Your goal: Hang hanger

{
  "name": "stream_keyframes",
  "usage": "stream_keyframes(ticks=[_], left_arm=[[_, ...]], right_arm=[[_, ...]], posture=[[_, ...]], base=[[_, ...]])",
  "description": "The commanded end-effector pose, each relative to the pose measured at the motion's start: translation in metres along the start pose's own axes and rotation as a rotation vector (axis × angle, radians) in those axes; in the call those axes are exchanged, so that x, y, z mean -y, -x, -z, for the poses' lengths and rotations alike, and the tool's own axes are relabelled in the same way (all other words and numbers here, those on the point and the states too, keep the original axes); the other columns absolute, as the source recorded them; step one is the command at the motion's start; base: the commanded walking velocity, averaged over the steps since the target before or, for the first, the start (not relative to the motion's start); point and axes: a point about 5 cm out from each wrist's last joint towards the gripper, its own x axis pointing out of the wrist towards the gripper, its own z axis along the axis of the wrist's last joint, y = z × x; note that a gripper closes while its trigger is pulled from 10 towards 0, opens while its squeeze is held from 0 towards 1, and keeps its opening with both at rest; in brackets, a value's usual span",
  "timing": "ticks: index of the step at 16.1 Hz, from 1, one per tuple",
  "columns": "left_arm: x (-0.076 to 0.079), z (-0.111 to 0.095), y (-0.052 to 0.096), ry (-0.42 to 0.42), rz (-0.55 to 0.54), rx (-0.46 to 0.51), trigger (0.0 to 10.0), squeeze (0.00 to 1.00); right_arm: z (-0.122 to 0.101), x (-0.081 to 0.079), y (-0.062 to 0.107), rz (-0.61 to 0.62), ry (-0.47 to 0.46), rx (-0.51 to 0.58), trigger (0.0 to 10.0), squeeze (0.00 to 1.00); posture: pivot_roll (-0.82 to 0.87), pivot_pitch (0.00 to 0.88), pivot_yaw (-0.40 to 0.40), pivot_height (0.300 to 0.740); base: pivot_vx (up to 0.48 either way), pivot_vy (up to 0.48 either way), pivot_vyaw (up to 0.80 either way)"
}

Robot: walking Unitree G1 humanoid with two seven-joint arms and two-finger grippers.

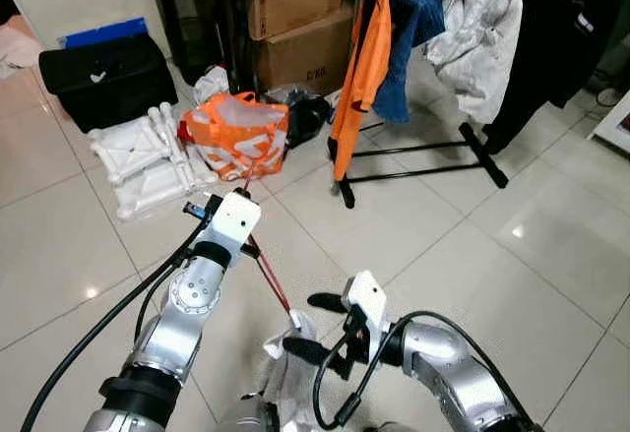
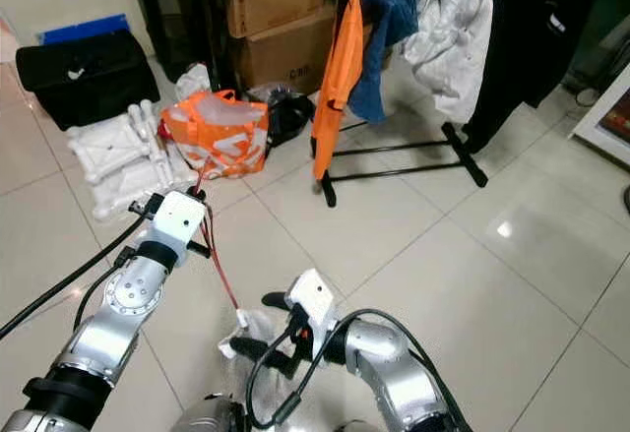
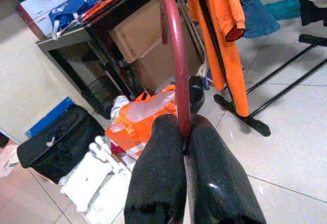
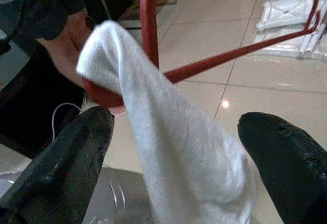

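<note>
Left pincer [image 3: 186,147] pinched hanger [image 1: 271,279] by its hook, low at 6 o'clock | right pincer [image 4: 173,147] spread around white cloth [image 4: 168,147] draped on it | rack [image 1: 433,156] well apart at 1 o'clock | hanging not begun

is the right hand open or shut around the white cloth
Open: the right hand's two black fingers stand wide apart, the white cloth draped on the red hanger hanging between them.
</note>
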Motion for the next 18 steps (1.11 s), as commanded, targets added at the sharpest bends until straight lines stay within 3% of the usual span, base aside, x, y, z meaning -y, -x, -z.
stream_keyframes(ticks=[1, 3, 5, 6, 8, 12, 18], left_arm=[[-0.001, -0.004, -0.002, 0.012, -0.003, 0.017, 10.0, 0.0], [-0.002, -0.004, -0.002, 0.021, -0.005, 0.018, 10.0, 0.0], [-0.003, -0.008, -0.004, 0.088, -0.021, 0.01, 10.0, 0.0], [-0.007, -0.014, -0.007, 0.191, -0.042, 0.003, 10.0, 0.0], [-0.01, -0.023, -0.011, 0.274, -0.057, 0.01, 10.0, 0.0], [-0.013, -0.039, -0.014, 0.282, -0.045, 0.052, 10.0, 0.0], [-0.007, -0.032, -0.009, 0.28, -0.02, 0.009, 10.0, 0.0]], right_arm=[[0.001, -0.002, 0.002, 0.001, 0.008, -0.017, 10.0, 0.0], [0.002, -0.002, 0.001, 0.004, -0.005, -0.021, 10.0, 0.0], [0.005, -0.002, -0.001, 0.011, -0.023, -0.018, 10.0, 0.0], [0.006, 0.0, -0.007, 0.023, -0.034, -0.015, 10.0, 0.0], [0.009, 0.0, -0.015, 0.04, -0.027, -0.033, 10.0, 0.0], [0.007, 0.0, -0.025, 0.059, -0.057, -0.004, 10.0, 0.0], [-0.019, 0.01, -0.032, 0.138, -0.156, 0.156, 10.0, 0.0]], posture=[[-0.01, 0.12, 0.0, 0.74], [-0.01, 0.121, 0.001, 0.74], [0.0, 0.124, 0.002, 0.74], [0.0, 0.125, 0.002, 0.74], [0.0, 0.128, 0.002, 0.74], [0.01, 0.129, 0.005, 0.74], [0.01, 0.131, 0.004, 0.74]], base=[[0.0, 0.0, 0.0], [0.0, 0.0, 0.0], [0.0, 0.0, 0.0], [0.0, 0.0, 0.0], [0.0, 0.0, 0.0], [0.0, 0.0, 0.0], [0.0, 0.0, 0.0]])
